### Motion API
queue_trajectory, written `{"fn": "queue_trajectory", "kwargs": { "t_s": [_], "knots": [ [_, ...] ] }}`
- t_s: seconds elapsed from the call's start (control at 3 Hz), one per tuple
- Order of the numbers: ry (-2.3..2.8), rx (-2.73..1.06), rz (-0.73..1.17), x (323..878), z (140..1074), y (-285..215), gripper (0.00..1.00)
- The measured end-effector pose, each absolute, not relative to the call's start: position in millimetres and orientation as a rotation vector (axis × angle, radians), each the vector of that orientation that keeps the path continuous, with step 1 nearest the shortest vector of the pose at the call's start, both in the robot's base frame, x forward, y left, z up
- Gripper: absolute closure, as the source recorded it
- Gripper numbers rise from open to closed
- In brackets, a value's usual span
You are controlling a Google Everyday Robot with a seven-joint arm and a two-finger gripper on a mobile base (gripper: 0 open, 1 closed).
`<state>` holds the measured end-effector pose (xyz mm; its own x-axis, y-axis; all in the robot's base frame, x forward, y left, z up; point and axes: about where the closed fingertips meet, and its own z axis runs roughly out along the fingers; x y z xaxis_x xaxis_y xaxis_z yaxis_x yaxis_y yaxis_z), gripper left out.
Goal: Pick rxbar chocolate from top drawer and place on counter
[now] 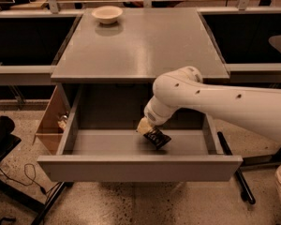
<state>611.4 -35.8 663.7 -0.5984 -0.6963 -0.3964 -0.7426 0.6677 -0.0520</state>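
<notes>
Rxbar chocolate (158,139), glossy black, pinched in gripper (152,134) fingers inside grey top drawer (131,168).

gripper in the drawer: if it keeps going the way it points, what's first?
Most likely the drawer floor. The gripper sits low inside, angled down toward the front; the dark bar it holds looks nearly on the floor, though depth is unclear.
</notes>
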Motion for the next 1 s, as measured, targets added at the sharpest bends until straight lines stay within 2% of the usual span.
{"fn": "queue_trajectory", "kwargs": {
  "t_s": [0.67,1.0],
  "knots": [
    [2.323,-1.245,-0.006,577.7,813.7,-69.4,1.0],
    [2.267,-1.402,0.009,591.6,886.6,-83.9,1.0]
  ]
}}
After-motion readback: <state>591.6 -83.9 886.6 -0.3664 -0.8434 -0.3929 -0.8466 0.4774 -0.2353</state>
